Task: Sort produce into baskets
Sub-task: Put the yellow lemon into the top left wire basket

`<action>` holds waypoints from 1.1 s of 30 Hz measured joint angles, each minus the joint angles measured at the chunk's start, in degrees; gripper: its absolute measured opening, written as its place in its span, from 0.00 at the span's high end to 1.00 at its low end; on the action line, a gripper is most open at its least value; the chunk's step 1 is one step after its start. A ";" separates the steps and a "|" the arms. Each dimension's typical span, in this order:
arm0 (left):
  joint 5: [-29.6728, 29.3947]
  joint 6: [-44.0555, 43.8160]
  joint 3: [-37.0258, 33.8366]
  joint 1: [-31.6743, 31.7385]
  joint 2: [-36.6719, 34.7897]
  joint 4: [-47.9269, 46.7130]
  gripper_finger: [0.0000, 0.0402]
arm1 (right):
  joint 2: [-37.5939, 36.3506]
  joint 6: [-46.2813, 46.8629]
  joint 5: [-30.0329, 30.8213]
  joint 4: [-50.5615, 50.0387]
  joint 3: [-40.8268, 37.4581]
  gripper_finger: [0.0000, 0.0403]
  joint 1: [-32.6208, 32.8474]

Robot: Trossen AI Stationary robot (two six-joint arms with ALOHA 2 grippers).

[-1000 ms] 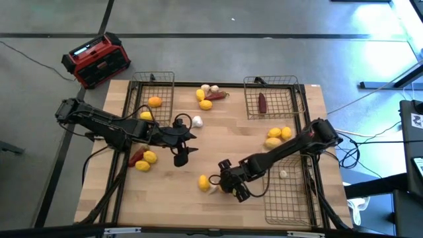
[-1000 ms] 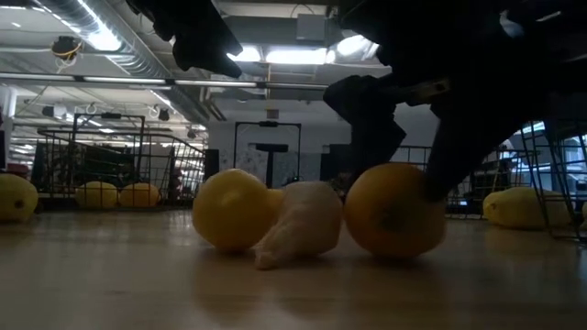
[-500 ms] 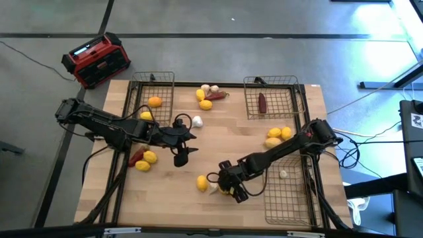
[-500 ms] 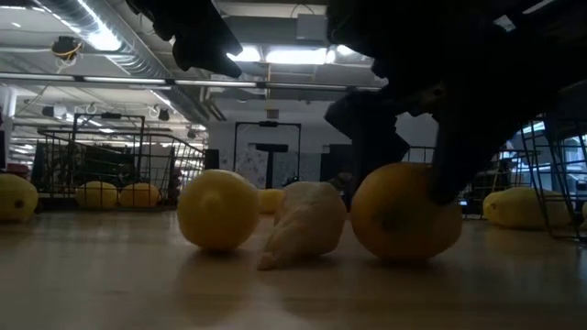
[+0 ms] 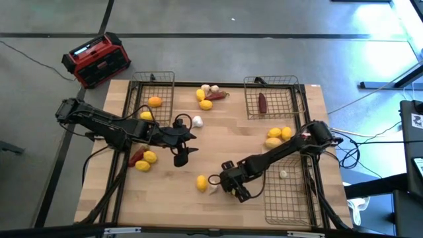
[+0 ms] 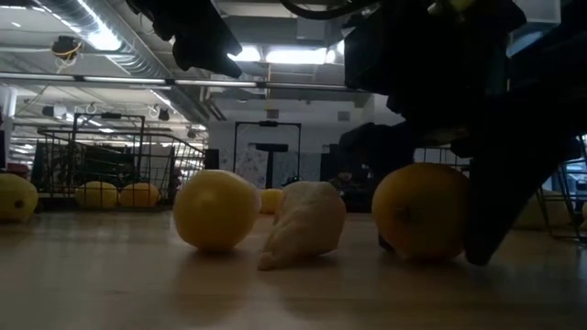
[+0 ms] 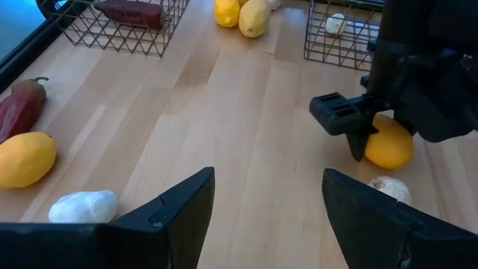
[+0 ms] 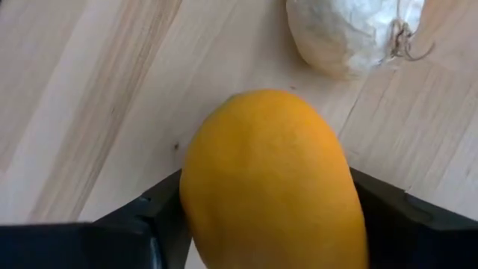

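My right gripper is closing on an orange fruit near the table's near middle; the fruit also shows in the low view. A white garlic bulb and a yellow lemon lie on the table just left of it. My left gripper hangs open and empty above the table's middle left. Three wire baskets stand at the far left, far right and near right. My right gripper closes on the orange fruit's two sides with its two fingers. The fingers come slanting down from the table's right side. In the low view the fruit's underside sits at the table top; whether it is lifted clear I cannot tell.
Lemons lie at the right, lemons, garlic and a red piece at the far middle, two lemons and a red piece at the left. A garlic bulb lies near my left gripper. A red-and-black box stands off the table.
My right gripper has drawn the orange fruit a little toward the table's right edge, away from the garlic bulb it lay against. The yellow lemon has rolled slightly toward the left edge.
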 joint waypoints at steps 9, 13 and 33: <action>0.00 1.34 0.00 0.02 0.00 -0.10 0.39 | -1.84 0.40 1.37 -3.71 0.06 0.38 0.10; -0.02 0.79 0.00 0.02 0.00 0.05 0.39 | -4.01 0.80 6.03 -6.48 0.08 0.38 0.11; -0.04 1.25 0.00 0.02 0.00 2.01 0.39 | -13.81 8.47 25.79 -9.75 0.21 0.38 -8.08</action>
